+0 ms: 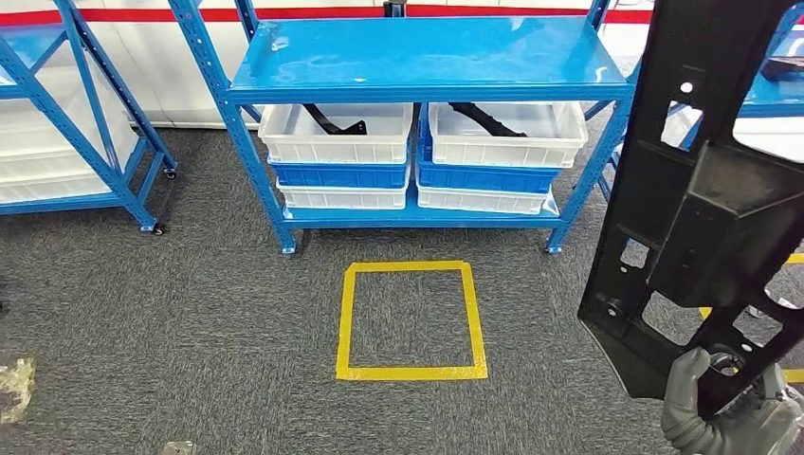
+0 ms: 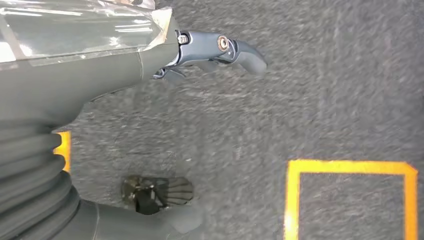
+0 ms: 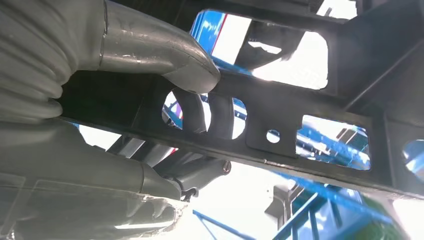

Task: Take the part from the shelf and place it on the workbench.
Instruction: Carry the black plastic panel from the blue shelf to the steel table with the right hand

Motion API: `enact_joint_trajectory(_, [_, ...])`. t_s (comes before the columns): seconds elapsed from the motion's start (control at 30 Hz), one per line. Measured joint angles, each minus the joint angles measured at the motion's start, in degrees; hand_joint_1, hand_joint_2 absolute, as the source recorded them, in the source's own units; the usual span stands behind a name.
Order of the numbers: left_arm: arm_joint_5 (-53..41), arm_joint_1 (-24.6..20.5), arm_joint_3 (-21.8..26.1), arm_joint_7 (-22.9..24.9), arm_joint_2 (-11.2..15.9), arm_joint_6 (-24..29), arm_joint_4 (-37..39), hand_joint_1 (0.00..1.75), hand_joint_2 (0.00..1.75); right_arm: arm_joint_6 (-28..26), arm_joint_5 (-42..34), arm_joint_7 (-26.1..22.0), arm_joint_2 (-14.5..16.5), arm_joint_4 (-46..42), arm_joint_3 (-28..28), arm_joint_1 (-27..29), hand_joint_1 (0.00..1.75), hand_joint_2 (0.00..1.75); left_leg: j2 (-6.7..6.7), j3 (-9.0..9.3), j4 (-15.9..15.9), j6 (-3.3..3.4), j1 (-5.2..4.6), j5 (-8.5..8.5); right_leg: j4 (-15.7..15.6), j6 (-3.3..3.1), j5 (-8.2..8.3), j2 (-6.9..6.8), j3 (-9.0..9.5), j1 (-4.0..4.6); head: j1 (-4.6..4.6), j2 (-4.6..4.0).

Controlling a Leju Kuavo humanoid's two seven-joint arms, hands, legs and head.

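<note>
A long black plastic part with cut-out holes stands upright at the right of the head view, held by its lower end in my right hand. In the right wrist view the thumb presses on the part's flat bar and dark fingers wrap it from behind. My left hand hangs over the grey carpet with its fingers apart and nothing in them. The blue shelf stands straight ahead, its top board bare.
White and blue bins on the shelf's lower level hold more black parts. A yellow tape square marks the carpet in front of the shelf. Another blue rack with white bins stands at the left.
</note>
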Motion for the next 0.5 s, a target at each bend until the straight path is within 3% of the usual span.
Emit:
enact_joint_trajectory(0.07, [0.06,-0.21,-0.61,-0.04,0.15,0.06,0.47,0.0,1.75,0.0,0.13,0.0,0.07,-0.15,-0.25,0.2,1.75,1.75,-0.12,-0.95,7.34,-0.55,0.38,-5.97,0.11,-0.52,1.53,-0.08,-1.78,0.26,-0.2,0.0])
enact_joint_trajectory(0.1, [0.14,-0.33,-0.86,-0.09,0.23,0.11,0.69,0.0,1.75,0.0,0.15,-0.02,0.08,-0.19,-0.33,0.26,1.75,1.75,-0.16,-1.03,10.51,-0.74,0.56,-6.8,0.27,-0.47,2.28,-0.09,-2.67,0.35,-0.21,0.0])
enact_joint_trajectory(0.17, [0.32,-0.55,-1.46,-0.27,0.43,0.33,1.18,0.0,1.75,0.0,0.1,-0.14,0.09,-0.19,-0.45,0.37,1.75,1.75,-0.16,0.72,12.32,-1.02,0.97,-4.34,0.97,-0.18,3.61,-0.08,-4.79,0.41,-0.22,0.0])
enact_joint_trajectory(0.2, [0.46,-0.68,-1.8,-0.39,0.53,0.5,1.41,0.0,1.75,0.0,0.04,-0.22,0.09,-0.2,-0.53,0.45,1.75,1.75,-0.17,2.99,10.28,-1.12,1.22,-2.63,1.54,0.07,4.13,-0.05,-5.87,0.39,-0.24,0.0])
enact_joint_trajectory(0.23, [0.6,-0.86,-2.18,-0.51,0.62,0.68,1.6,0.0,1.75,-0.01,-0.04,-0.29,0.09,-0.24,-0.65,0.52,1.75,1.75,-0.24,5.98,6.63,-1.24,1.43,-2.08,2.16,0.34,4.55,-0.04,-6.95,0.42,-0.26,0.0])
enact_joint_trajectory(0.3, [0.85,-1.25,-2.89,-0.73,0.81,1.01,1.86,0.0,1.75,-0.02,-0.16,-0.36,0.08,-0.44,-0.92,0.55,1.75,1.75,-0.59,11.27,-1.2,-1.13,1.36,-3.53,3.17,1.16,5.33,-0.12,-8.41,0.53,-0.14,0.0])
enact_joint_trajectory(0.33, [0.93,-1.4,-3.19,-0.81,0.89,1.12,1.96,0.0,1.75,-0.03,-0.19,-0.41,0.07,-0.56,-1.05,0.55,1.75,1.75,-0.75,12.39,-3.49,-0.93,1.08,-4.55,3.38,1.62,5.81,-0.22,-8.92,0.53,-0.08,0.0])
enact_joint_trajectory(0.4, [1.09,-1.38,-3.72,-0.87,1.04,1.26,2.21,0.0,1.75,-0.04,-0.2,-0.53,0.04,-0.69,-1.32,0.67,1.75,1.75,-0.66,11.64,-4.71,0.22,0.59,-4.3,3.46,2.62,6.9,-0.31,-9.87,0.3,0.04,0.0])
enact_joint_trajectory(0.43, [1.22,-1.33,-3.98,-0.86,1.1,1.31,2.33,0.0,1.75,-0.04,-0.22,-0.59,0.03,-0.7,-1.47,0.84,1.75,1.75,-0.52,10.8,-4.84,0.93,0.45,-3.63,3.88,2.74,6.54,-0.25,-10.55,0.15,-0.01,0.0])
enact_joint_trajectory(0.47, [1.36,-1.28,-4.22,-0.83,1.2,1.38,2.45,0.0,1.75,-0.04,-0.24,-0.63,0.01,-0.71,-1.63,1.03,1.75,1.75,-0.33,9.85,-4.98,1.75,0.4,-2.8,5.01,2.56,5.17,-0.16,-11.33,0.05,0.07,0.0])
enact_joint_trajectory(0.5, [1.49,-1.29,-4.42,-0.8,1.31,1.43,2.52,0.0,1.75,-0.04,-0.27,-0.67,-0.03,-0.72,-1.77,1.18,1.75,1.75,-0.15,8.96,-5.08,2.31,0.41,-1.95,7.13,2.08,2.79,-0.08,-12.21,-0.01,0.11,0.0])
